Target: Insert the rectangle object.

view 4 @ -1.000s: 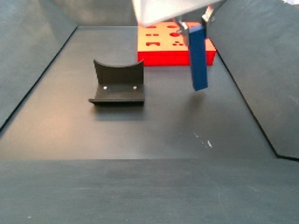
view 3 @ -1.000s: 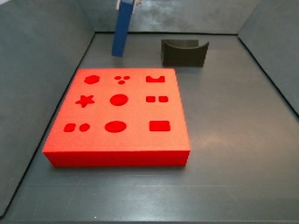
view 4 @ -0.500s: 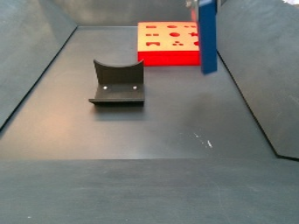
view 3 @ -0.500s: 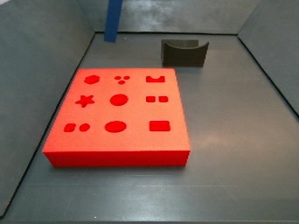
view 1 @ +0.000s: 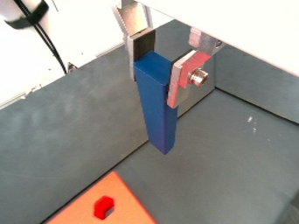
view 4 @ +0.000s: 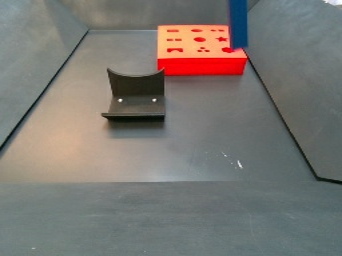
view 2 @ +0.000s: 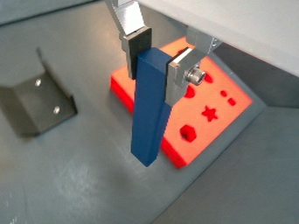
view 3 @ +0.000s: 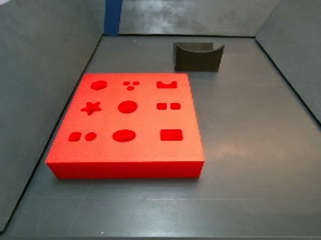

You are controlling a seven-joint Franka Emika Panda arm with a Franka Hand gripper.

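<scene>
The rectangle object, a slim blue bar (view 1: 156, 105), hangs upright in my gripper (view 1: 162, 63), which is shut on its upper end; this shows in both wrist views (view 2: 149, 114). The gripper (view 2: 160, 66) holds it high above the floor, beside the red board (view 2: 211, 114) with shaped holes. In both side views only the bar's lower part shows at the frame's top (view 3: 113, 14) (view 4: 239, 25), and the gripper itself is out of frame above. The bar hangs near the edge of the red board (view 4: 201, 50), clear of it. The board (view 3: 126, 117) lies flat on the floor.
The dark grey fixture (view 4: 134, 95) with a curved notch stands on the floor apart from the board; it also shows in a side view (view 3: 198, 54) and a wrist view (view 2: 35, 96). Grey walls slope up around the floor.
The gripper has lifted the blue bar higher, so less of it shows in both side views, and has carried it sideways along the board's far end. The board and fixture have not moved.
</scene>
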